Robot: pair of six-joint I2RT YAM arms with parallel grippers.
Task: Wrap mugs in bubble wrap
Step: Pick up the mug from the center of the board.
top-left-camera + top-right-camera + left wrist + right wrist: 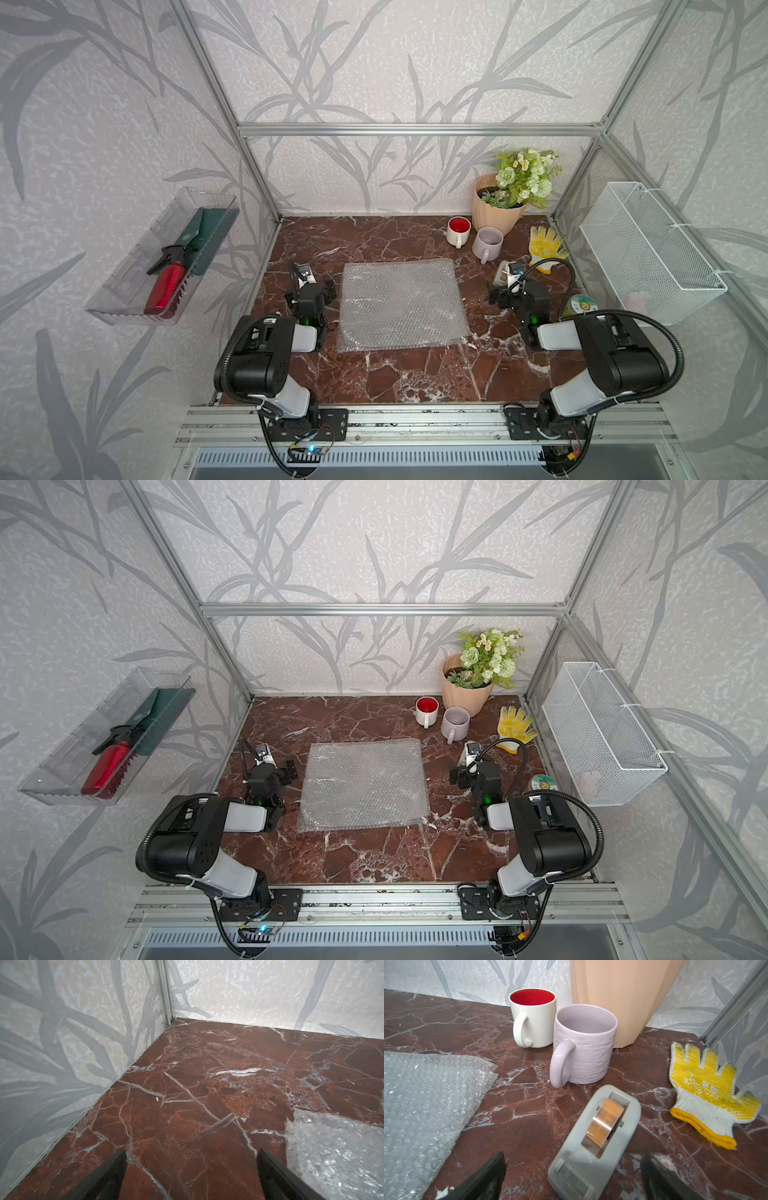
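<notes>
Mugs [487, 245], two; bubble wrap stack [401, 303], one

Black arms [257, 361], pale grey link covers [305, 337], ribbed black cables [227, 353], small green lights [305, 321]

Table top [446, 1022] is showing as glossy red-brown marble, white-veined. Bubble wrap [425, 1095] is reading as clear soft plastic, bumpy and glinting. White mug [537, 1022] is looking like smooth glazed ceramic, with a shiny red inside. Lilac mug [587, 1053] is appearing matt, its wall roughly ridged. Flowerpot [623, 1001] is looking matt and smooth. Glove [704, 1088] is showing knit cloth with yellow rubbery dots. Tape dispenser [581, 1167] is looking like matt grey plastic.
</notes>
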